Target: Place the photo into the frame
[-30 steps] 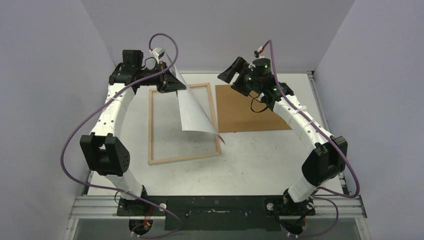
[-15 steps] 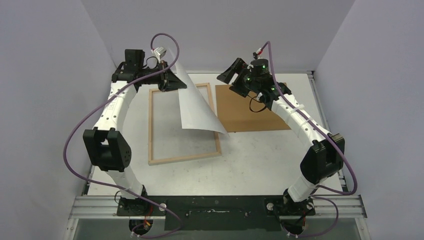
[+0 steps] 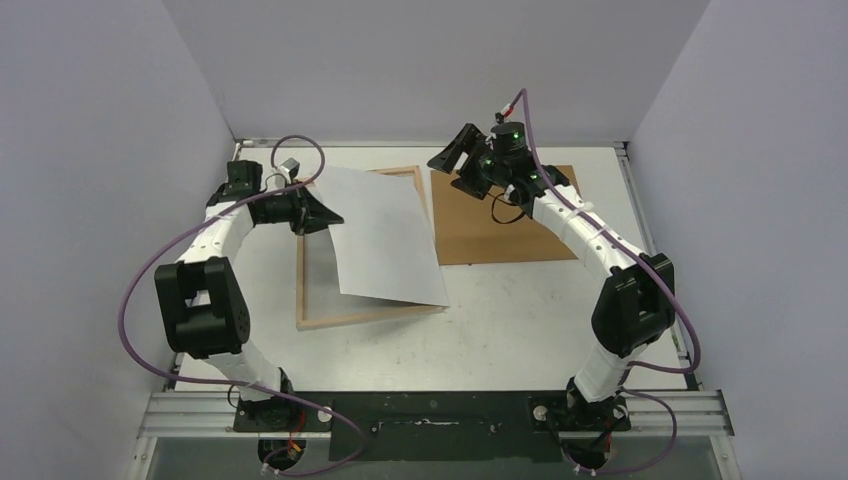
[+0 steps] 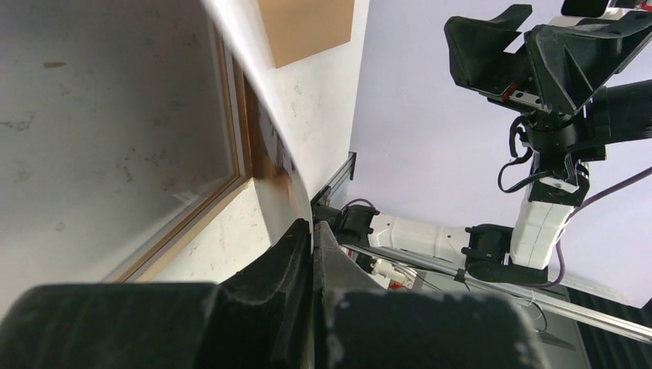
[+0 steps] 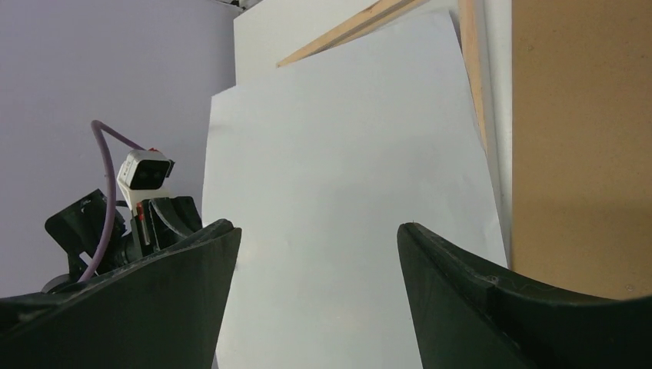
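Your left gripper (image 3: 328, 216) is clamped on the left edge of the photo (image 3: 385, 235), left of centre in the overhead view. The photo shows its white side up and slants over the frame (image 3: 345, 316) on the desk (image 3: 520, 320). Your right gripper (image 3: 452, 153) hangs with its jaws apart above the brown backing board (image 3: 505, 235), upper centre.

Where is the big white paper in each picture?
Top view: the large white-backed paper photo sits centre-left, over the pale wooden frame.
Left wrist view: its curved edge runs from the top down into the left gripper.
Right wrist view: it fills the middle.
Shared landmark: the flat brown board.
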Controlling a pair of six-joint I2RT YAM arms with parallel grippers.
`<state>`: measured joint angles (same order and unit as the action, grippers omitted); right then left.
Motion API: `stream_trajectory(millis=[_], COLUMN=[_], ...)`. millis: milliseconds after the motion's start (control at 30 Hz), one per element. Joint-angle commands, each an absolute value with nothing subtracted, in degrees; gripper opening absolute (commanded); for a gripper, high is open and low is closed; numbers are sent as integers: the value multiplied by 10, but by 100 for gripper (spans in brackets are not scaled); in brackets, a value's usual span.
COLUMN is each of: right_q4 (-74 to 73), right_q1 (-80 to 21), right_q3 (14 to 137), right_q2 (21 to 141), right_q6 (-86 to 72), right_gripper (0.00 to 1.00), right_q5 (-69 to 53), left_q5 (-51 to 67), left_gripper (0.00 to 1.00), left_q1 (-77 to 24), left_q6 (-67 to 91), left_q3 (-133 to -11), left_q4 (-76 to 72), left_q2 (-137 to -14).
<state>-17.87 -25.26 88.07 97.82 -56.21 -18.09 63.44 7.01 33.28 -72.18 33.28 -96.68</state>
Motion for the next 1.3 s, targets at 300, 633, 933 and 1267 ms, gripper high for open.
stream_trajectory(millis=[300, 633, 933, 1267], right_q4=[-208, -229, -270, -295], right_q1=[-268, -268, -268, -268], right_q3=[936, 918, 913, 887], right_q2=[1000, 997, 1013, 1051], right_q6=[-551, -535, -488, -466], right_gripper=[76, 76, 79, 78], right_q5=[-200, -200, -175, -181], left_q5=[550, 483, 448, 383], left_gripper=[0, 0, 0, 0], left_q1=[91, 112, 119, 107], left_q6=[143, 116, 111, 81], left_q3=[-791, -805, -843, -918], left_q4=[524, 570, 597, 659], left_q2=[-1020, -1053, -1092, -1150])
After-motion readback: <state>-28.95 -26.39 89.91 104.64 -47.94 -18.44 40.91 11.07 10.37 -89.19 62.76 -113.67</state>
